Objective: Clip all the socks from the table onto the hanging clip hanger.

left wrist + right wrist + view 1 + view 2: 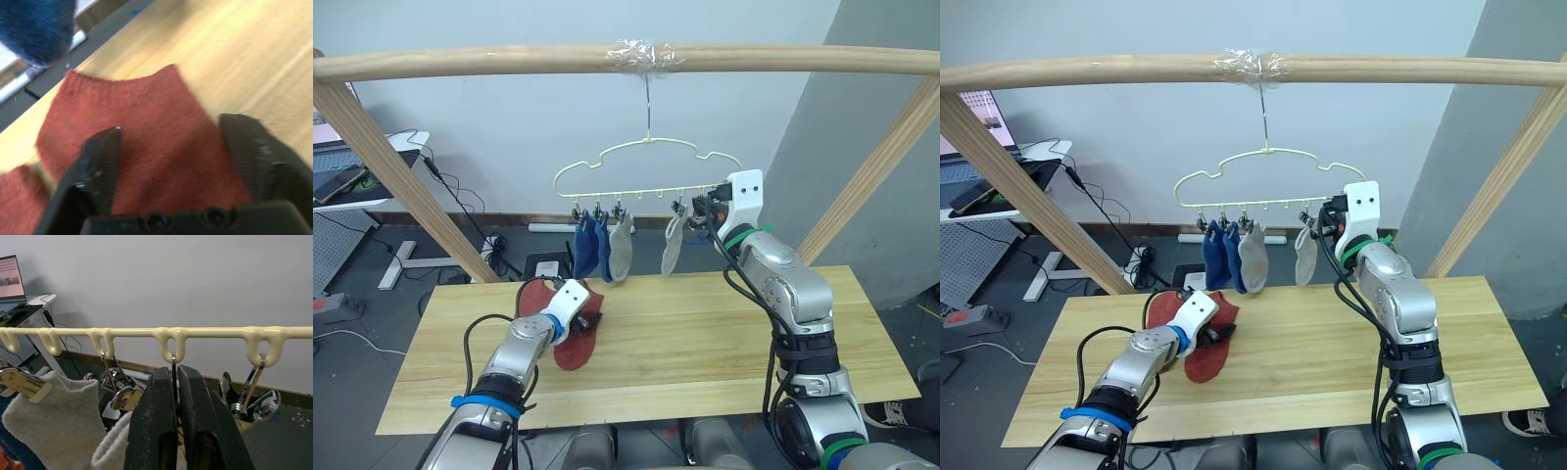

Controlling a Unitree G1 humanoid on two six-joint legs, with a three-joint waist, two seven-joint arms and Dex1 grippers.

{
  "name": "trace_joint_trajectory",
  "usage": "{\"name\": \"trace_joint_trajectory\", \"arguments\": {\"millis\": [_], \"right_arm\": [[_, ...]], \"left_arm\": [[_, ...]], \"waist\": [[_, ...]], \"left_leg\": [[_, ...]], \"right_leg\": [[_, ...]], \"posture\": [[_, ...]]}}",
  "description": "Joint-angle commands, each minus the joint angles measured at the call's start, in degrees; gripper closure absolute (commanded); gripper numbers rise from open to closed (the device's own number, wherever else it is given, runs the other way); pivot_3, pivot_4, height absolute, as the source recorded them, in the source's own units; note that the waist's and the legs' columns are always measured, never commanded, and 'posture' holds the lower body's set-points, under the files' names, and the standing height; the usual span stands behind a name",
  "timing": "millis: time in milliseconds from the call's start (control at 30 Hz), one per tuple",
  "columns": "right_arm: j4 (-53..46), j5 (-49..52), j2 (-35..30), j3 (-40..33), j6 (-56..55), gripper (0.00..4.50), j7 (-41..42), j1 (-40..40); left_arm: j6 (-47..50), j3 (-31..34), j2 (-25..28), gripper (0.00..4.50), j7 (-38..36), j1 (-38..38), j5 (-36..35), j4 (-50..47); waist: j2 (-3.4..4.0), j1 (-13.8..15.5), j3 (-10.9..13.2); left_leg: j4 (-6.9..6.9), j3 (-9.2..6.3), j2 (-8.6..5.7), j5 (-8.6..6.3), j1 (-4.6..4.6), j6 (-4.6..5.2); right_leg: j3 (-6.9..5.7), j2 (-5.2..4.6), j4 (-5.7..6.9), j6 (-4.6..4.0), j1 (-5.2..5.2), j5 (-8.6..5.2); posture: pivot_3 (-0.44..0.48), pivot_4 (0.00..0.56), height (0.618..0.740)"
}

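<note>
Your two head eyes look forward and down over the table (705, 333), sharing the clip hanger (646, 166) and both arms. Your left wrist camera sits close above a rust-red sock (146, 147). Your right wrist camera faces along the hanger's bar, just below it.

A thick wooden pole frame (509, 61) spans the top of the scene, with slanted side poles (401, 176) running down on both sides. Clear tape (644, 56) is wrapped round the middle of the top pole. Behind stands a pale wall (509, 137). To the left, a desk (999, 186) carries a laptop (974, 108) with its screen lit. Black cables (460, 196) trail from the desk down to a power strip (494, 250) on the dark floor (372, 294).
</note>
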Motion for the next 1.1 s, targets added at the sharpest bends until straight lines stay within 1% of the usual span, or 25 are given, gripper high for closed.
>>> {"name": "trace_joint_trajectory", "arguments": {"millis": [33,167,267,300,333,433,500,567,667,733,900,1100], "right_arm": [[0.08,0.0,-0.23,-1.32,-0.09,4.5,-0.6,-0.46],[0.75,0.0,-0.5,-1.22,-0.48,4.5,-0.19,-0.67],[1.46,0.15,-0.75,-1.43,-0.67,4.5,0.12,-1.22],[1.64,0.23,-0.84,-1.51,-0.66,4.5,0.2,-1.45],[1.76,0.38,-0.91,-1.6,-0.58,4.5,0.24,-1.66],[1.59,2.21,-0.54,-2.9,1.49,4.5,0.15,-2.21],[0.64,5.55,0.71,-5.9,6.61,4.5,-0.96,-3.03],[-0.19,8.72,1.29,-9.01,12.55,4.5,-2.1,-4.19],[-0.99,13.37,1.68,-14.29,21.97,4.5,-4.1,-6.78],[-1.27,16.31,2.5,-18.55,27.73,4.5,-6.16,-9.03],[-1.56,19.95,5.54,-27.66,38.91,4.5,-11.61,-14.28],[-2.23,20.66,8.5,-33.09,45.72,4.5,-14.67,-17.35]], "left_arm": [[-2.12,-0.9,-0.77,2.27,-0.48,2.01,0.97,-1.56],[-4.4,-0.55,-2.14,3.48,0.68,4.06,1.16,-3.87],[-4.58,0.09,-3.71,4.36,0.17,6.31,-0.41,-7.16],[-5.37,0.27,-4.34,4.47,-0.63,7.05,-1.39,-8.76],[-5.87,0.45,-4.89,4.47,-1.22,7.72,-2.17,-10.6],[-6.58,1.36,-7.16,4.47,-5.63,10.12,-8.16,-19.57],[-7.16,1.28,-7.37,4.47,-8.6,11.41,-11.3,-26.44],[-8.34,0.91,-7.17,4.47,-10.42,12.01,-12.68,-31.31],[-9.17,1.57,-7.93,4.47,-10.75,12.08,-14.98,-36.5],[-10.13,1.4,-8.52,4.47,-9.76,11.58,-14.65,-37.92],[-12.93,0.1,-10.08,4.47,-8.19,10.55,-13.16,-38.69],[-15.66,-1.03,-12.19,4.47,-5.53,9.63,-10.98,-38.39]], "waist": [[0.0,0.02,0.0],[0.0,0.05,0.0],[0.0,0.05,0.0],[0.0,0.06,0.0],[0.0,0.06,0.0],[-0.01,0.17,0.0],[-0.01,0.18,0.0],[0.0,0.18,0.0],[0.0,0.19,-0.01],[0.01,0.19,-0.03],[0.03,0.16,-0.04],[0.05,0.12,-0.06]], "left_leg": [[0.0,-0.01,0.0,0.0,0.0,0.0],[0.0,0.0,0.0,0.0,-0.02,0.0],[0.0,0.0,0.0,0.0,-0.02,0.0],[0.0,0.0,0.0,0.0,-0.02,0.0],[0.0,0.0,0.0,0.0,-0.03,0.0],[0.0,-0.01,-0.01,0.0,-0.07,0.0],[0.01,-0.03,-0.01,0.0,-0.11,0.0],[0.01,-0.02,-0.01,0.0,-0.09,0.0],[0.02,0.0,-0.01,0.0,-0.08,0.0],[0.02,0.01,-0.01,0.0,-0.09,0.0],[0.0,0.02,-0.01,0.0,-0.11,0.0],[0.01,0.03,-0.02,0.0,-0.15,0.0]], "right_leg": [[0.0,0.0,-0.01,0.0,0.0,0.0],[0.0,-0.02,-0.02,0.0,-0.01,0.0],[0.01,-0.02,-0.02,0.0,-0.01,0.0],[0.0,-0.02,-0.01,0.0,-0.01,0.0],[0.0,-0.02,-0.02,0.0,-0.02,0.0],[0.0,-0.03,-0.03,0.0,-0.02,0.0],[-0.01,-0.04,-0.03,0.0,-0.05,0.0],[-0.01,-0.03,-0.03,-0.01,-0.04,0.0],[0.01,-0.03,-0.01,-0.02,-0.04,0.0],[0.02,-0.03,-0.04,-0.02,-0.03,0.0],[0.0,-0.01,-0.06,-0.01,-0.04,0.0],[0.01,-0.01,-0.09,-0.01,-0.04,0.0]], "posture": [[-0.079,0.153,0.74],[-0.075,0.15,0.74],[-0.074,0.147,0.74],[-0.074,0.147,0.74],[-0.074,0.147,0.74],[-0.071,0.135,0.74],[-0.072,0.132,0.74],[-0.071,0.129,0.74],[-0.074,0.126,0.74],[-0.076,0.121,0.74],[-0.083,0.116,0.74],[-0.088,0.115,0.74]]}}
